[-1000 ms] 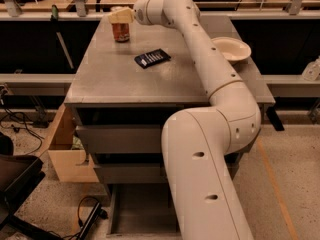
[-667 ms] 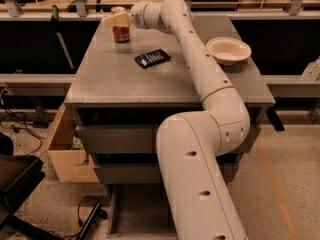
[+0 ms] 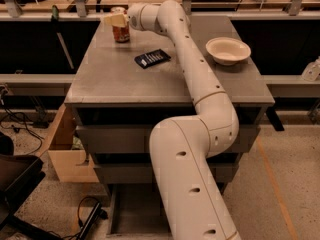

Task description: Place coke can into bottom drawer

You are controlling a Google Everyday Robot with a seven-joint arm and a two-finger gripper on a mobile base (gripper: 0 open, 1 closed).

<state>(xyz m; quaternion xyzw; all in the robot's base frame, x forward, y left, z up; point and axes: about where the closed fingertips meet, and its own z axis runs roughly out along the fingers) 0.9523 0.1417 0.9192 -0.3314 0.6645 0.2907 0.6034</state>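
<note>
I see the gripper [image 3: 115, 20] at the far left corner of the grey cabinet top [image 3: 110, 81], level with the upper part of the coke can [image 3: 121, 34] and overlapping it on the can's left side. I cannot tell whether the gripper is clamped on the can or merely around it. The can stands upright on the cabinet top near the back edge. The bottom drawer [image 3: 132, 209] is pulled out at floor level, well below and in front of the can. I count one can, one pale bowl [image 3: 228, 50] on the right, one flat black object [image 3: 152, 58] between them, and one open drawer under two shut ones.
</note>
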